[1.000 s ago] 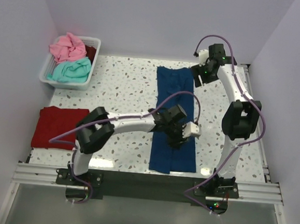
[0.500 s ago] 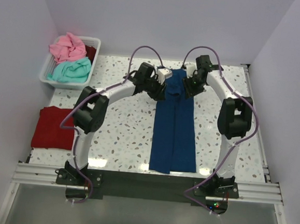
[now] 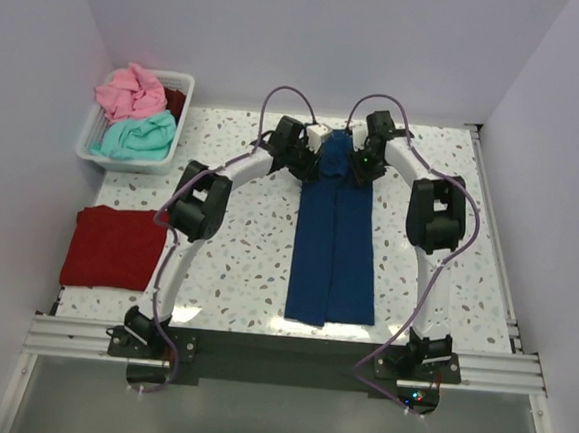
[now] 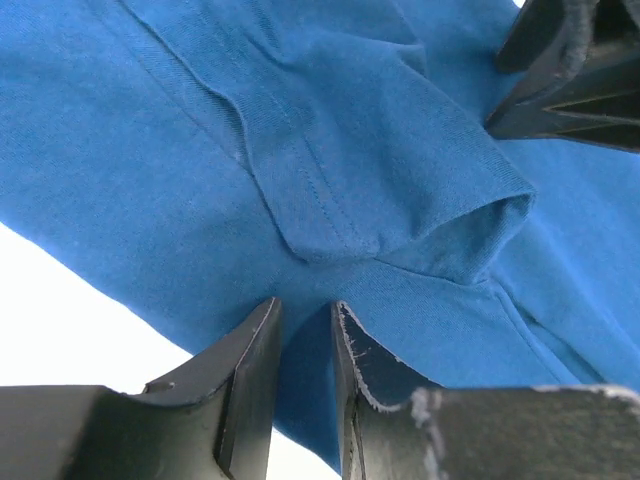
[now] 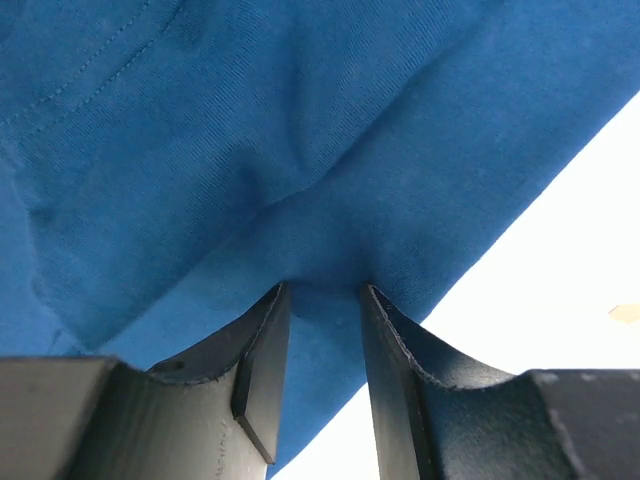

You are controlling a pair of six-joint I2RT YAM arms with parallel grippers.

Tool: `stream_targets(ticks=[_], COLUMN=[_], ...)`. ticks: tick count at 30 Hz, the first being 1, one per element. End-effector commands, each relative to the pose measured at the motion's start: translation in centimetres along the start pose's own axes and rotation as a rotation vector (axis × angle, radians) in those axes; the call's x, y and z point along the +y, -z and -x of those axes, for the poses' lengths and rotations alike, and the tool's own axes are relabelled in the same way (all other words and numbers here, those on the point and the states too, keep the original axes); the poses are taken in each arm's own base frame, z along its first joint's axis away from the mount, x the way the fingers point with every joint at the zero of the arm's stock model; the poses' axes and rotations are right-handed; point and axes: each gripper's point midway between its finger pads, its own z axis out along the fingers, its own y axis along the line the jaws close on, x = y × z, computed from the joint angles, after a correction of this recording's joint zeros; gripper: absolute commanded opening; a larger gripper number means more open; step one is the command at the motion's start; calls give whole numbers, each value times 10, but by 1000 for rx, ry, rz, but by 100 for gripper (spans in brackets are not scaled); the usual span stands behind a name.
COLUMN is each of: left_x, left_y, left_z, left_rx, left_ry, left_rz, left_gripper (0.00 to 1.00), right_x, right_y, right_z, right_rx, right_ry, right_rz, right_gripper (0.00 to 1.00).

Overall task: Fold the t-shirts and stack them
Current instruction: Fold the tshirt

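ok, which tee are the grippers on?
The navy tee, mid-table: left gripper and right gripper pinch its far end; red tee lies folded at left, pink tee and teal tee sit in the basket.

No text, label, brand, number or sign can be read in any view. The navy t-shirt (image 4: 330, 150), spread ahead of the left gripper (image 4: 305, 330) and the right gripper (image 5: 325, 300) and running in between their fingers, shows only plain weave and stitched seams.
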Motion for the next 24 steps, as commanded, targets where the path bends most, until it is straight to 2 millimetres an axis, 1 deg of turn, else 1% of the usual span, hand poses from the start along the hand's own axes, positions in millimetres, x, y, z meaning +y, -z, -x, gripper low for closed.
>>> stream_targets(ticks=[1,2,4,5,6,7,8,9,10,11,12,13,14,15,16,17,18,19,20,21,22,23,24], left_x=[47,53,57,57,57,56,51,47,37,30,23,10,4,-1,-5,-18,-23,-36,-41,-46,-58,-61,-63], left_y=[-6,-8,-10,-10,-10,-9,-4,0,15,26,38,64,78,92,97,129,141,162,171,178,194,199,204], left_z=[-18,-14,-10,-5,-1,6,15,25,41,52,68,79,87,100,81,103,107,107,105,97,96,93,90], left_rx=[65,55,36,24,13,-6,-26,-48,-81,-111,-162,-196,-228,-282,-260,-325,-345,-364,-363,-339,-343,-336,-330], left_ry=[-3,-4,-25,-36,-46,-54,-64,-84,-104,-124,-174,-208,-241,-310,-323,-381,-433,-464,-491,-527,-549,-547,-506], left_rz=[101,102,102,103,103,90,74,60,38,27,13,10,14,24,15,30,38,29,21,9,-14,-14,-14], left_gripper=[31,31,31,32,34,36,39,45,47,50,55,59,62,70,78,84,96,99,100,100,100,100,100], right_x=[-20,-20,-21,-21,-19,-19,-19,-18,-12,-11,-8,-1,4,6,11,18,22,25,30,35,37,43,55], right_y=[-23,-24,-24,-20,-19,-17,-9,-2,16,30,43,79,89,109,124,156,170,183,211,223,235,249,258], right_z=[15,17,26,37,38,41,52,55,66,73,76,90,86,93,95,97,98,99,98,98,97,89,88], right_rx=[-24,-27,-45,-70,-67,-73,-102,-107,-144,-170,-187,-258,-265,-311,-342,-396,-424,-449,-495,-527,-553,-579,-616], right_ry=[-16,-16,-22,-20,-20,-23,-19,-21,-11,-5,4,25,36,55,83,112,131,159,183,209,231,252,294], right_rz=[-81,-83,-75,-70,-62,-56,-58,-49,-29,-19,-7,15,27,27,33,40,49,49,43,50,45,53,93], right_gripper=[40,40,42,43,43,47,49,52,55,56,58,64,68,71,75,77,78,79,84,89,93,96,97])
